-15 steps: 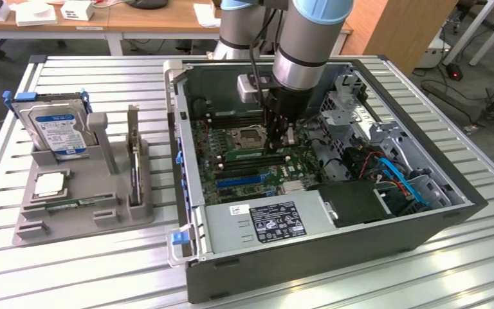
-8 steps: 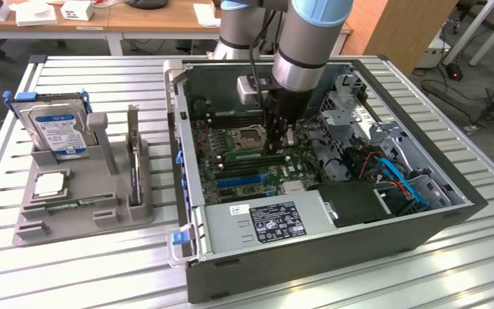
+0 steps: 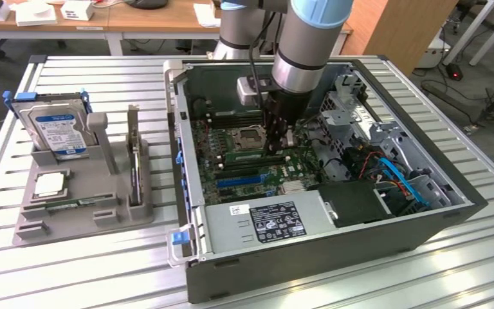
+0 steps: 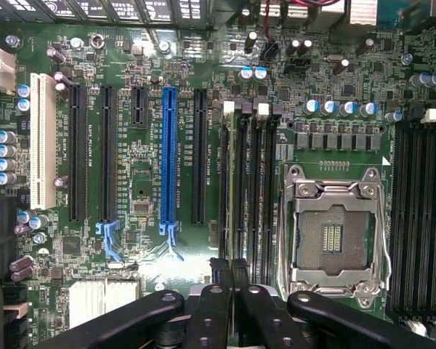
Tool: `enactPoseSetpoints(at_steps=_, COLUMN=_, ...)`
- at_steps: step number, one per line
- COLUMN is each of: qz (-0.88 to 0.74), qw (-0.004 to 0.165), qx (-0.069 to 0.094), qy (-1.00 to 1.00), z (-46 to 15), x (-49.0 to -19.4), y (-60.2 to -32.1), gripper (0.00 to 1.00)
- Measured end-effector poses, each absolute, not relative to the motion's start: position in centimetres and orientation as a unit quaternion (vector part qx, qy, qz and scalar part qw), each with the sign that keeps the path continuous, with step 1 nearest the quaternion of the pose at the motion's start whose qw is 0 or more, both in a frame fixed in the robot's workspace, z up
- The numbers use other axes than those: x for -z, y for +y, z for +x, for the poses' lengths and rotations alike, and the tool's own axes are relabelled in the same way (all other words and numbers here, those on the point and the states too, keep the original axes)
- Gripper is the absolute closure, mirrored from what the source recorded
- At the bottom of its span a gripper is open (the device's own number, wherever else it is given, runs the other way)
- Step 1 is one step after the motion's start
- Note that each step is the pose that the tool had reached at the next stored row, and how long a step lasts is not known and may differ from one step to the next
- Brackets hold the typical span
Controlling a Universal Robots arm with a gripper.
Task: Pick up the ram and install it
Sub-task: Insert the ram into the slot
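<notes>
The gripper (image 3: pixel 280 147), jaws together, hangs mid-frame over one end of the ram (image 3: pixel 240 156), seemingly a light, stiff, fragile board best held by its long edges.

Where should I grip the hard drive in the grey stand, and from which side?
Likely best: take the hard drive by its upper part, free above the grey stand, pinching across its flat faces. Come from above: it stands nearly upright, leaning slightly, lower end seated in the stand.

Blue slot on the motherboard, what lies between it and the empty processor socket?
In the wrist view, one black expansion slot and then a bank of long memory slots.
</notes>
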State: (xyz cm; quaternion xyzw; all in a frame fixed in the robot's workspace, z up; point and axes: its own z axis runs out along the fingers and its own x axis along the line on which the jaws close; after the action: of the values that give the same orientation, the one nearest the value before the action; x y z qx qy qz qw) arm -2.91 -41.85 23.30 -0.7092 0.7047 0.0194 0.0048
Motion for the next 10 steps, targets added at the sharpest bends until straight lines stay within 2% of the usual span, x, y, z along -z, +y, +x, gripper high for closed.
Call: enactPoseSetpoints(at_steps=10, qz=-0.709, qw=0.005, qx=-0.019, qy=0.705, z=-2.91, x=-23.01, y=-41.85, gripper=0.89)
